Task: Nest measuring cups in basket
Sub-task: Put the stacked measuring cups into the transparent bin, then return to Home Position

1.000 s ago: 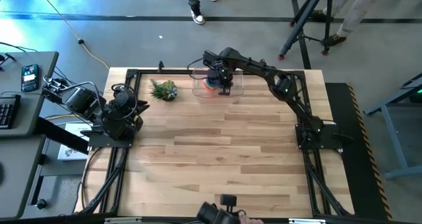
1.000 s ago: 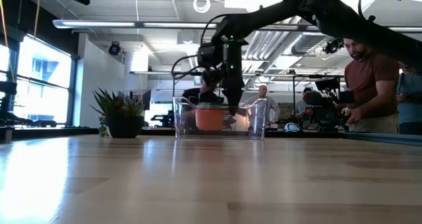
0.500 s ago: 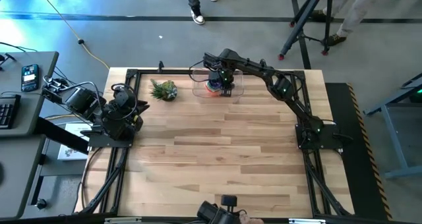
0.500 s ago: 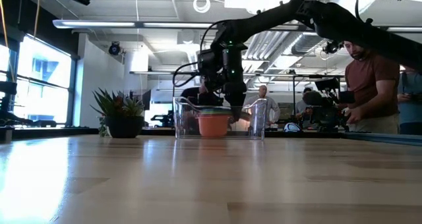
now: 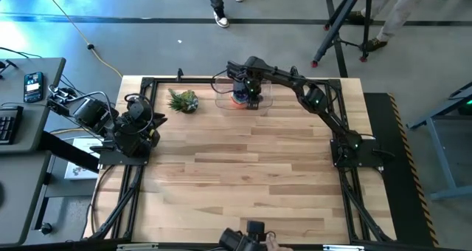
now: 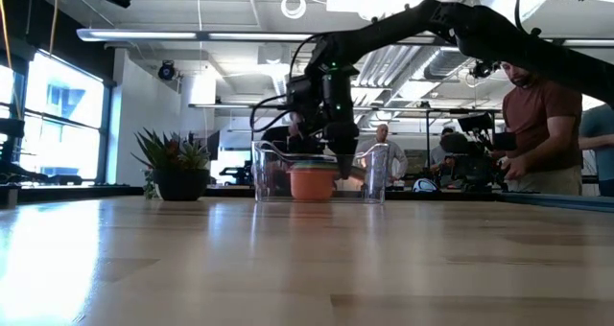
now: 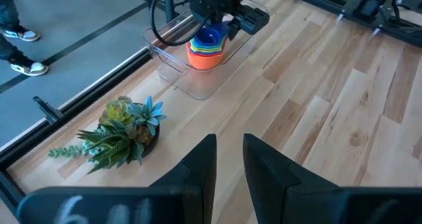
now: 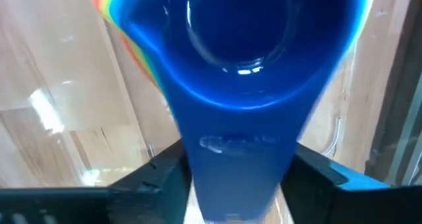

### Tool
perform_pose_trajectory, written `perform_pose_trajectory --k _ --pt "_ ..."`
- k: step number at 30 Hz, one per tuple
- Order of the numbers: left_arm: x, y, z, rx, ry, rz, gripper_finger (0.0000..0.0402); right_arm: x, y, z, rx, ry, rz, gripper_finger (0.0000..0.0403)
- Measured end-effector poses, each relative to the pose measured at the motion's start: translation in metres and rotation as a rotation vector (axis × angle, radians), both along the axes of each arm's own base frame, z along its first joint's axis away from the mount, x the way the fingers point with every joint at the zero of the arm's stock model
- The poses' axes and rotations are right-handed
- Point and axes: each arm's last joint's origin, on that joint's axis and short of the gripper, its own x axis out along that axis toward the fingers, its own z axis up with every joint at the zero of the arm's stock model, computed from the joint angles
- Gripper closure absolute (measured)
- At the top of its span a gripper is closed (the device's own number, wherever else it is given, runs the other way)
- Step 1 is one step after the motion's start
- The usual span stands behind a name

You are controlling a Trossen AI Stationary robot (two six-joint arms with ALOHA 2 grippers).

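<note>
You are looking at a light wooden plank table [image 5: 243, 170] with a black frame around it, standing on a grey floor. In the high view, the clear rectangular plastic basket [image 5: 262, 96] is sitting at the upper middle of the table, and the nested stack of coloured plastic measuring cups [image 7: 207, 47] is resting inside it, orange at the bottom and blue on top. The right gripper [image 5: 248, 93] is reaching into the basket. In the right wrist view its dark fingers [image 8: 158, 173] are standing at both sides of the flat handle of the blue measuring cup [image 8: 241, 85]; whether they are pressing it or standing just free, you cannot tell. The left gripper [image 7: 227, 159] is waiting at the left edge of the table, its fingers slightly apart and holding nothing. A small spiky green plant [image 5: 183, 100] is standing left of the basket. In the low view, a person in a dark red shirt [image 6: 537, 115] is standing at the right, and bright windows are showing at the left.
</note>
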Motion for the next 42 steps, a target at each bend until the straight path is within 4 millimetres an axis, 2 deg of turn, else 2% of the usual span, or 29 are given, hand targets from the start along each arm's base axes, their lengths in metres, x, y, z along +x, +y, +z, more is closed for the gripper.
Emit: perform_pose_trajectory --k 3,7,14,18,24,32,38,42 --pt "0.0 0.0 0.0 0.0 0.0 0.0 0.0337 0.002 0.002 0.0 -0.003 -0.005 0.003 0.018" --pt "0.0 0.0 0.0 0.0 0.0 0.0 0.0337 0.004 0.003 0.001 -0.011 -0.019 -0.012 0.0156" --pt "0.0 0.0 0.0 0.0 0.0 0.0 0.0337 0.003 0.003 0.001 -0.017 -0.013 -0.015 0.0148" --pt "0.0 0.0 0.0 0.0 0.0 0.0 0.0337 0.001 0.004 0.012 -0.035 -0.022 -0.015 0.0147" --pt "0.0 0.0 0.0 -0.001 0.0 0.0 0.0337 -0.007 0.006 0.039 -0.086 -0.049 -0.032 0.0147" --pt "0.0 -0.001 0.0 -0.018 0.01 -0.013 0.0337 -0.027 0.016 0.088 -0.091 -0.129 -0.181 0.0146" --pt "-0.004 0.001 -0.001 -0.054 0.035 -0.042 0.0337 -0.042 0.034 0.136 0.01 -0.303 -0.321 0.0146" --pt "-0.011 0.003 -0.001 -0.076 0.034 -0.055 0.0337 -0.051 0.058 0.174 0.003 -0.448 -0.328 0.0146"
